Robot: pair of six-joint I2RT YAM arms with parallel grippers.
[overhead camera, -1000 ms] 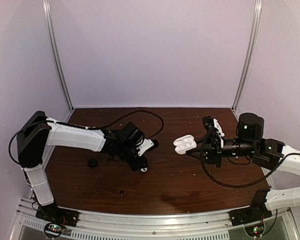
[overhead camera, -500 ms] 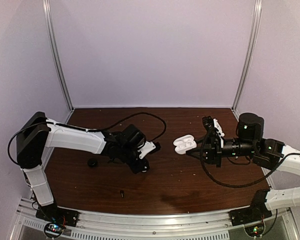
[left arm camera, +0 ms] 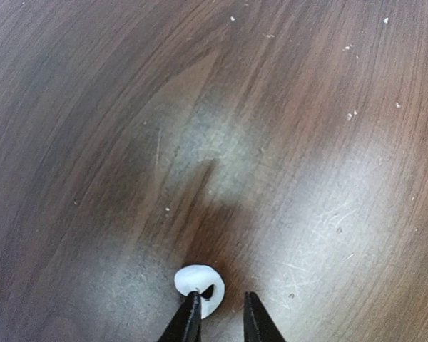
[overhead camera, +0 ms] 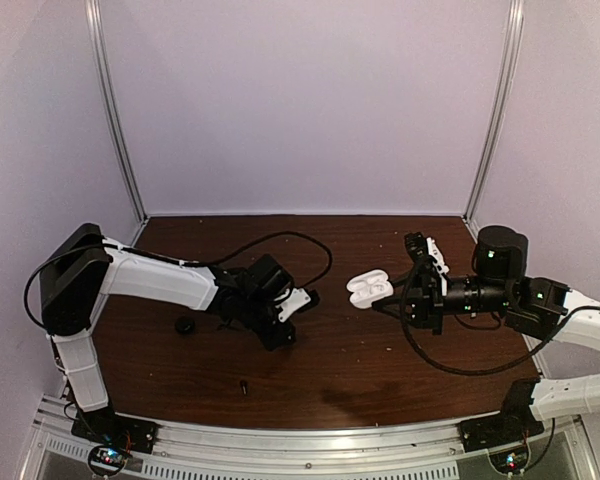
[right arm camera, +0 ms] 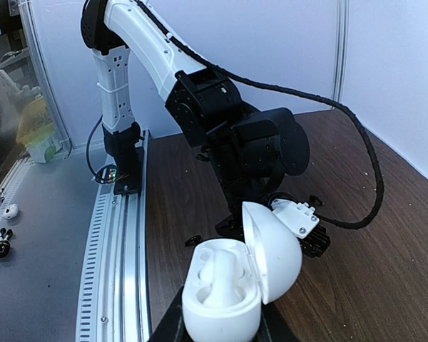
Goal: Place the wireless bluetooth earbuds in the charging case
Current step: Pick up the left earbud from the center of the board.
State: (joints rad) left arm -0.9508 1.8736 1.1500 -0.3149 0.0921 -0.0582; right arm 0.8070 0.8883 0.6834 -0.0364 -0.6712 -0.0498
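- left gripper (left arm camera: 220,299): jaws are narrow, with just a slim strip of table (left arm camera: 285,142) showing between the tips
- a tiny glossy white earbud (left arm camera: 198,279) sits right at those tips, up against one finger (left arm camera: 189,320) and poking a bit into the gap. Honestly can't tell if it's actually pinched or just lying on the wood
- from the top camera that gripper (overhead camera: 278,335) points down at the table, left of centre. The earbud is hidden under it there
- right gripper (right arm camera: 223,325): clamped on the bottom half of the white charging case (right arm camera: 221,303), one dark finger on each side
- the case's lid (right arm camera: 274,249) is flipped open, and there's a white shape down in the hollow. Can't say for sure what it is
- up top, the case (overhead camera: 370,288) is held clear of the table, right of centre and well apart from the left gripper
- further out: a small black round puck (overhead camera: 185,325) is on the wood near the left arm, and a tiny black bit (overhead camera: 243,385) lies closer to the front edge
- a black cable (overhead camera: 300,240) loops behind the left wrist
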